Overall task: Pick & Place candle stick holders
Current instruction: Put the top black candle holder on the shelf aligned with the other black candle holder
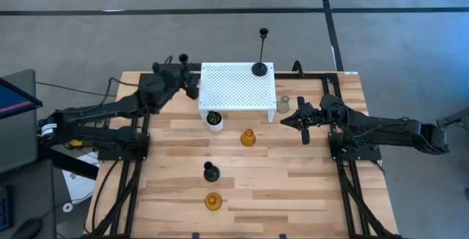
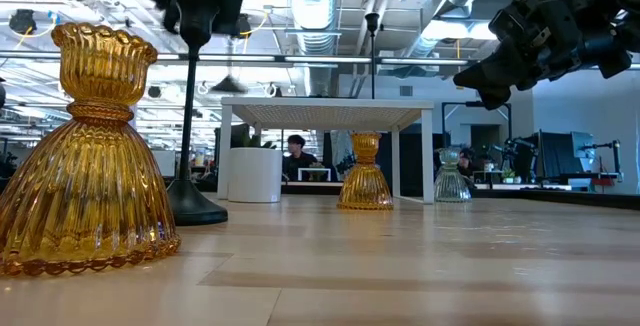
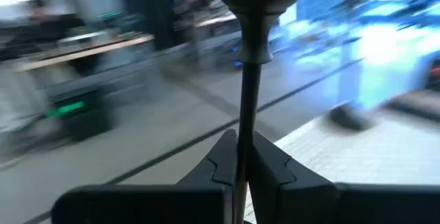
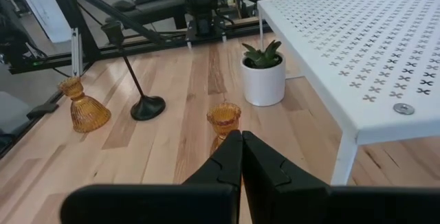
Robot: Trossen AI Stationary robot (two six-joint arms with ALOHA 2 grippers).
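Nearest on the wooden table [image 1: 293, 188] stands an amber holder [image 1: 213, 201], then a black holder [image 1: 211, 171]. Farther, the right end effector [image 1: 290, 119] hovers fully closed, empty. At the white stand's [image 1: 234, 92] far corner, the left end effector [image 1: 192, 85] grips a black candlestick stem [image 3: 249, 93].

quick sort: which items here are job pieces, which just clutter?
Job:
black holder on rack
black holder in left pincer
black holder on table
amber holders
clear holder

Clutter:
potted plant
white rack
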